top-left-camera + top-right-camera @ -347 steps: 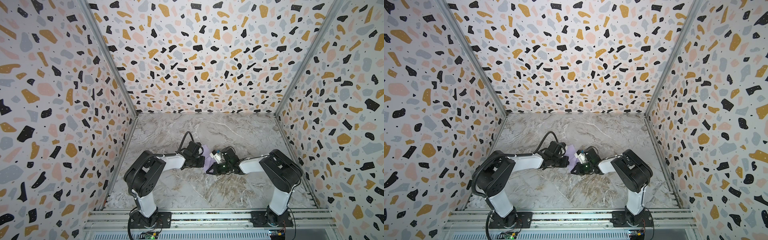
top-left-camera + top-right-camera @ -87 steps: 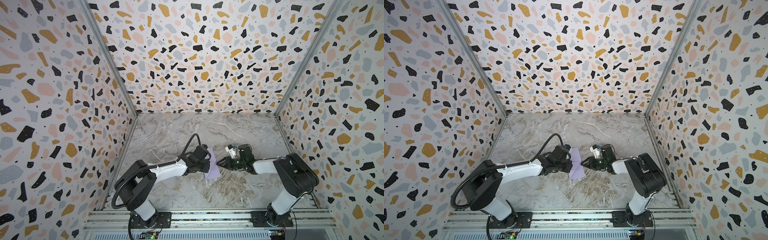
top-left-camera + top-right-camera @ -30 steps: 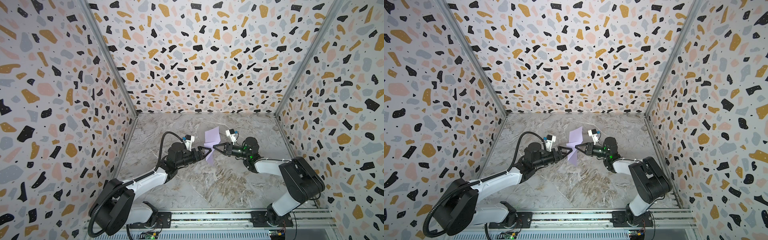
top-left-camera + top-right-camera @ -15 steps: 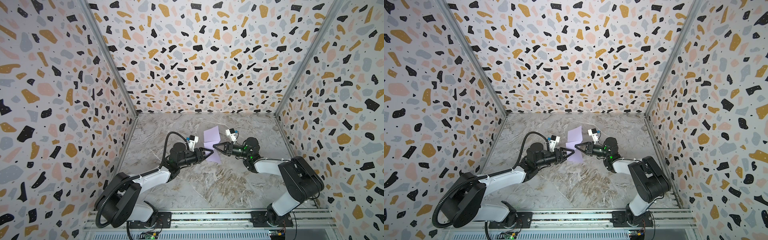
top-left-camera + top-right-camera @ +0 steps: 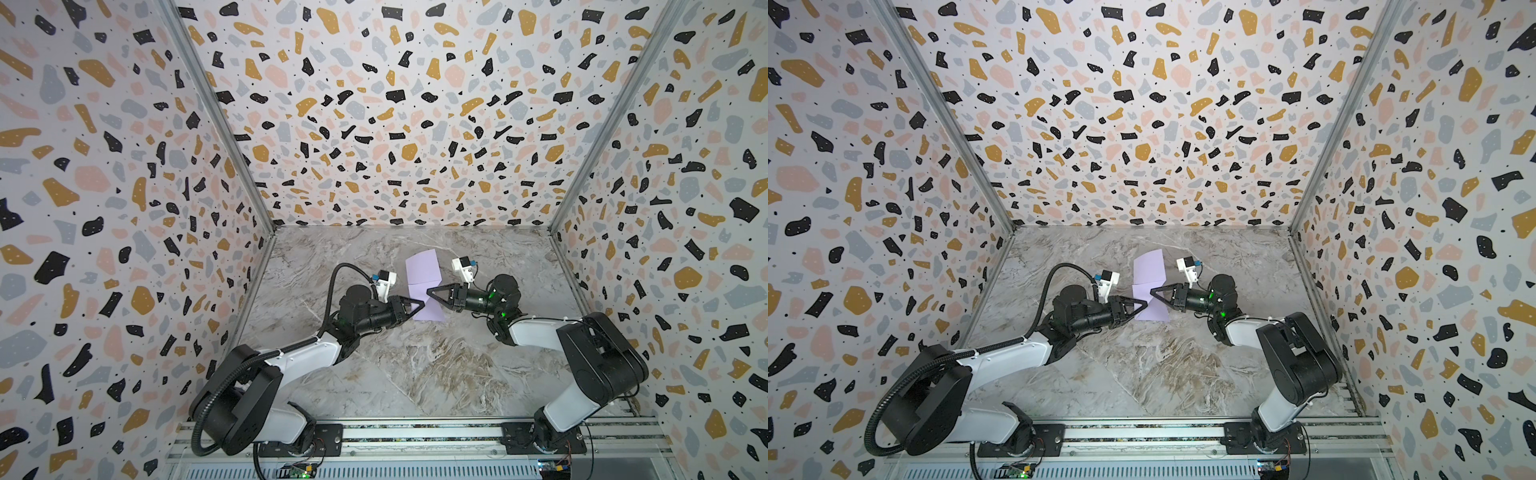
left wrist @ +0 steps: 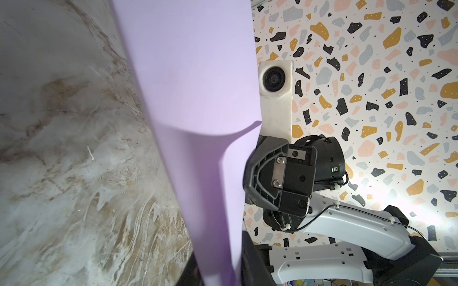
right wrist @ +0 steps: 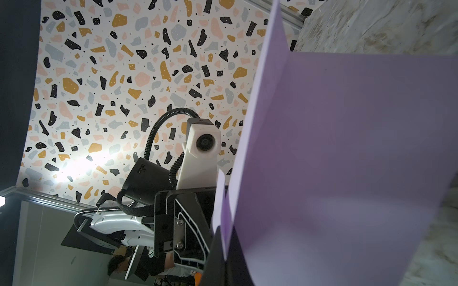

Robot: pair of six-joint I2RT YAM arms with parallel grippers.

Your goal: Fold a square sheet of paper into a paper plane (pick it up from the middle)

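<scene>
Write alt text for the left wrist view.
A pale lilac square sheet of paper fills the middle of the frame, bent partway along, one end running between the dark fingers of the left gripper. The right gripper pinches its edge at the bend; marble table and terrazzo wall lie behind.

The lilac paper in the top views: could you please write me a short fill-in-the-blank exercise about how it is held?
The sheet of paper is pinched between ____ hands.
The right hand grips it from the ____ of both top views.
The left hand takes its opposite, ____ side.
The table beneath has a ____ pattern.
Missing words: two, right, left, marble.
</scene>
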